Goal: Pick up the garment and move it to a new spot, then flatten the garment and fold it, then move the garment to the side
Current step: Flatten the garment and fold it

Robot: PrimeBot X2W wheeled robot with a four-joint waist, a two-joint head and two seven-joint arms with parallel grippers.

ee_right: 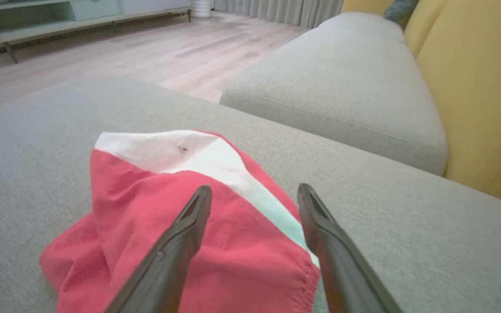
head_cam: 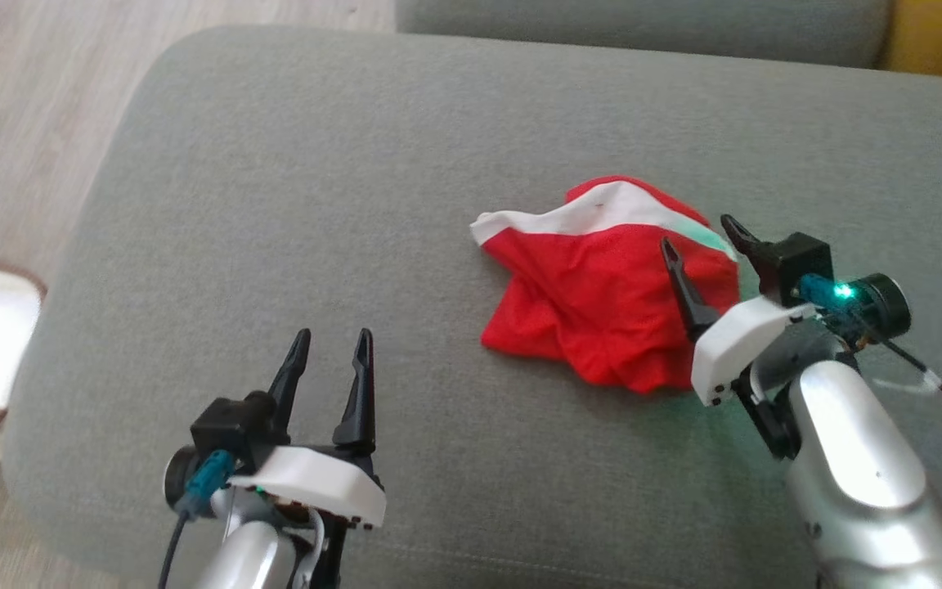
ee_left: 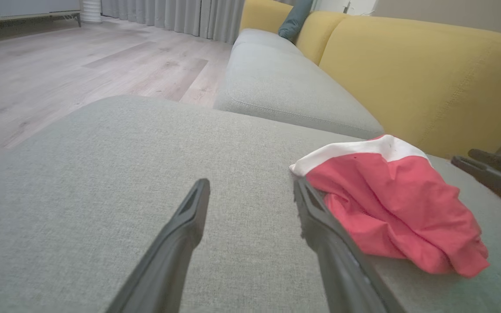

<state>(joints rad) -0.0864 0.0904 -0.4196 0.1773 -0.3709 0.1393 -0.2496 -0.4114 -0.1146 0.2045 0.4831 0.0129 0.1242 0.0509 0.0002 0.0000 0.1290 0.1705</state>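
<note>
Right fingers (head_cam: 684, 282) apart, empty, over right edge of crumpled red cloth garment (head_cam: 594, 303) with white band. Garment lies on big grey sofa cushion (head_cam: 316, 164). Left fingers (head_cam: 359, 384) apart too, empty, over cushion, left of garment.

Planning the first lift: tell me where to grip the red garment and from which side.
Probably the white band on the garment, at its right end, coming down from above with the right gripper. The cloth lies crumpled in a heap, and that band forms a raised ridge that runs between the open fingers.
</note>
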